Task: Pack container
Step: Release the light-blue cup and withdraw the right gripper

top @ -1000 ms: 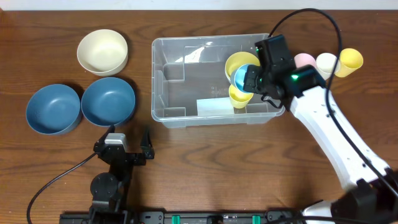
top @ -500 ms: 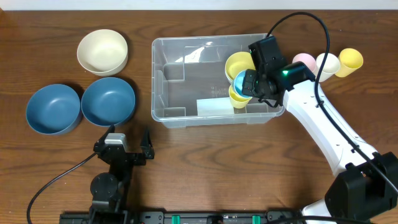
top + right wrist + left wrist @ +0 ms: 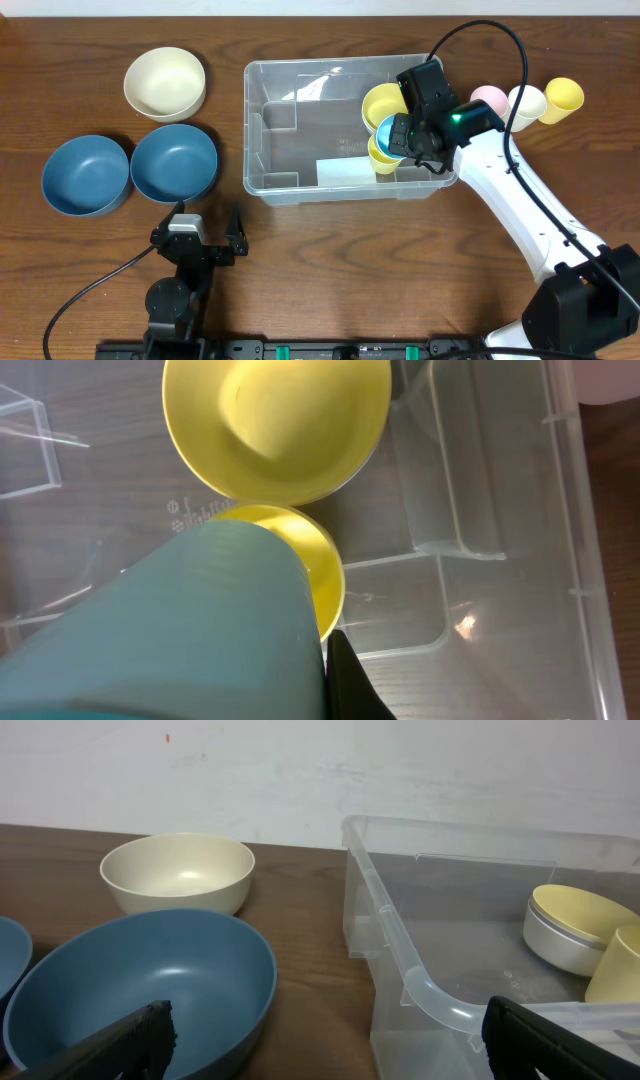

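The clear plastic container (image 3: 262, 140) sits mid-table with a pale label inside. It holds a yellow bowl (image 3: 382, 101) and a yellow cup (image 3: 378, 155) at its right end. My right gripper (image 3: 398, 133) is over that end, shut on a blue cup (image 3: 387, 129) held just above the yellow cup. In the right wrist view the blue cup (image 3: 180, 630) fills the lower left, above the yellow cup (image 3: 305, 565) and yellow bowl (image 3: 277, 425). My left gripper (image 3: 208, 232) rests open and empty near the front edge; its view shows the container (image 3: 420, 990).
A cream bowl (image 3: 165, 83) and two blue bowls (image 3: 174, 162) (image 3: 85, 175) lie left of the container. A pink cup (image 3: 489, 97), a cream cup (image 3: 525, 102) and a yellow cup (image 3: 561, 98) lie right of it, behind my right arm.
My right gripper has moved a little lower with the blue cup, now over the yellow cup. The left arm has not moved.
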